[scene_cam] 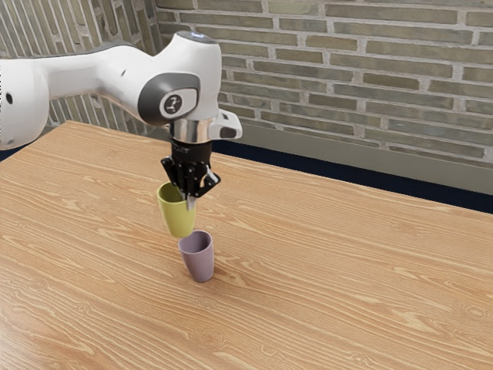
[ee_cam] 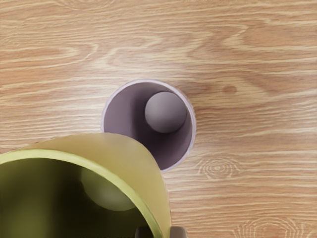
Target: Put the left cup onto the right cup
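A yellow-green cup point(scene_cam: 176, 212) hangs in the air, gripped at its rim by my black gripper point(scene_cam: 187, 196), which is shut on the cup's wall. Its base hovers just above and slightly to the exterior view's left of a mauve cup point(scene_cam: 197, 256) standing upright on the wooden table point(scene_cam: 347, 270). In the wrist view the yellow-green cup point(ee_cam: 84, 188) looms large under my hand and overlaps the edge of the open mauve cup point(ee_cam: 153, 124), whose inside bottom is visible.
The wooden table stretches wide around both cups. A brick wall point(scene_cam: 370, 69) runs behind the table's far edge.
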`<control>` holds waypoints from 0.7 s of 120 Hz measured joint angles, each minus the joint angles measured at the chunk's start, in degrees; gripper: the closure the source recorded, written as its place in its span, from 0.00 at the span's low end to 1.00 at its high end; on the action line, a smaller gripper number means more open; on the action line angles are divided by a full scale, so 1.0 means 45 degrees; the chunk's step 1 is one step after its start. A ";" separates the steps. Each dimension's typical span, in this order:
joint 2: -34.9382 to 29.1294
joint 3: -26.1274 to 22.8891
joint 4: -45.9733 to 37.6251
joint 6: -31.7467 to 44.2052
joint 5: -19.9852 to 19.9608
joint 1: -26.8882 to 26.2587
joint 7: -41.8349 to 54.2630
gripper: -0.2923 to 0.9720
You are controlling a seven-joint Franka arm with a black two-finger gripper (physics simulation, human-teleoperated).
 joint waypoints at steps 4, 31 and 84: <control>0.0062 0.0000 0.0058 -0.0001 0.0014 -0.0010 -0.0019 0.85; 0.0412 0.0001 0.0266 0.0035 0.0075 -0.0061 -0.0119 0.85; 0.1315 0.0038 0.0906 0.0098 0.0100 -0.0062 -0.0229 0.85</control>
